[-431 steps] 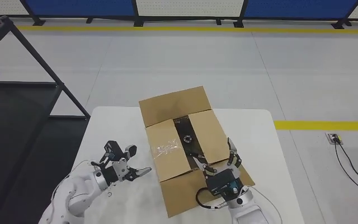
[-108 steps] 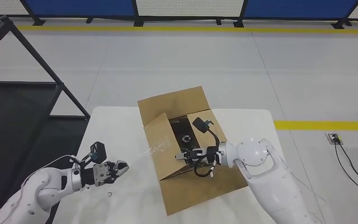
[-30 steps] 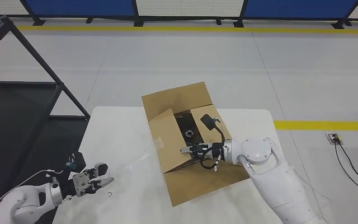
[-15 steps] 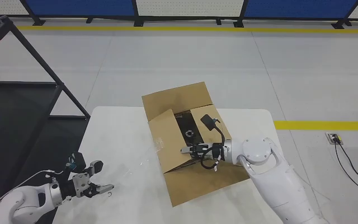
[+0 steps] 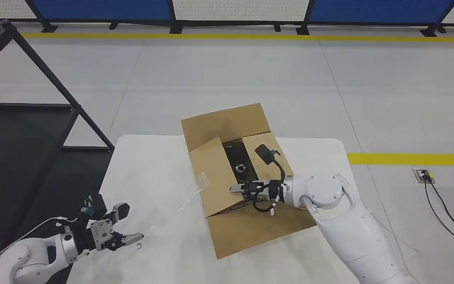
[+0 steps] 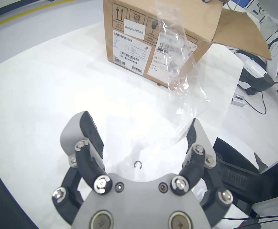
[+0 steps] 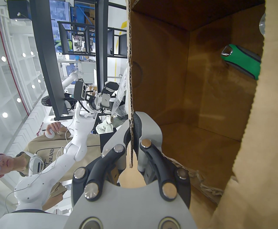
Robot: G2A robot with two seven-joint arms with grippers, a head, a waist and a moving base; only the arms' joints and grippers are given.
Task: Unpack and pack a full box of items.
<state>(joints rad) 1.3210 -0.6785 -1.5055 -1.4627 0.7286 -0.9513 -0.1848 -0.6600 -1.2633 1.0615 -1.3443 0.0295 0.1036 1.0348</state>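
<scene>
Now our right pincer (image 7: 131,128) grips a side flap (image 5: 213,170) of the box (image 5: 227,128) mid-bench (image 5: 152,170). We should swing it outward steadily, without tearing. Our left pincer (image 6: 141,128) hangs open, well apart, with the loose tape strip (image 6: 180,65) just beside it.

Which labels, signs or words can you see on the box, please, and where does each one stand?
All are on one side of the box.
Arrow sign: two arrows pointing up.
Crossed-out sign: no words.
Glass sign: no words.
White sticker: one line of code.
Barcode labels: fine print too small to read.
</scene>
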